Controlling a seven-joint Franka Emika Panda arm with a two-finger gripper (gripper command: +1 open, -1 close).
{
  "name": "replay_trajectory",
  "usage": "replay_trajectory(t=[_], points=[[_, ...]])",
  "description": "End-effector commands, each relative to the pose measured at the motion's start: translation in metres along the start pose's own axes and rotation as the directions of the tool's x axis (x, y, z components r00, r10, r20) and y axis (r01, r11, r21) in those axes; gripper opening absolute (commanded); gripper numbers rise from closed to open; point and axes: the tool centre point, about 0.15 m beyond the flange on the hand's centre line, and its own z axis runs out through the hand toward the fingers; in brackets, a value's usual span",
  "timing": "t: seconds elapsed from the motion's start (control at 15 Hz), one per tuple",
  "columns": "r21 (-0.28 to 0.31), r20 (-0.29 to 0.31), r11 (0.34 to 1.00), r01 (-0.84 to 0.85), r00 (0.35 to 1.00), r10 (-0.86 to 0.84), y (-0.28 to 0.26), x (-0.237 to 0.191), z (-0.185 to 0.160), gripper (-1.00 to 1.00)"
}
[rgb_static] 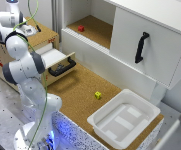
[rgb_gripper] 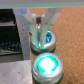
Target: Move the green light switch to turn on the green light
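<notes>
Scene contents, as shown. Robot arm (rgb_static: 25, 70): white, jointed, standing at the exterior view's left, its upper links bent back over a wooden box (rgb_static: 17, 42) at the upper left; the hand is not visible in the exterior view. Hand (rgb_gripper: 41, 35), wrist view: two pale fingers (rgb_gripper: 35, 25) drawn close together, their tips over the blue button; whether they actually touch it cannot be told from the blurred picture. Blue button (rgb_gripper: 46, 39): round, on a grey base, right under the fingertips and partly hidden by the fingers. Green light (rgb_gripper: 46, 64): round dome on a grey base, glowing bright green-cyan, just beside the blue button on the cork surface. Table (rgb_static: 77, 95): cork-topped, carrying the remaining items. Drawer (rgb_static: 60, 62): pulled open, white inside, black handle at its front. Yellow block (rgb_static: 98, 95): small cube, alone on the cork, between the drawer and the white tray. White tray (rgb_static: 124, 119): shallow rectangular bin at the table's near corner on the exterior view's right. Cabinet (rgb_static: 145, 45): white, with a black handle (rgb_static: 141, 47) on its door. Red block (rgb_static: 81, 28): small cube on the cork shelf inside the cabinet's open part.
</notes>
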Motion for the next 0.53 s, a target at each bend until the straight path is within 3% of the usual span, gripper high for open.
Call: replay_trajectory(t=[0.0,0.47], points=[[-0.072,-0.016,0.997,-0.011,1.0,0.01,0.007,-0.021,-0.038,1.0],[-0.04,-0.051,0.992,-0.118,0.992,0.116,0.02,-0.086,-0.034,1.0]])
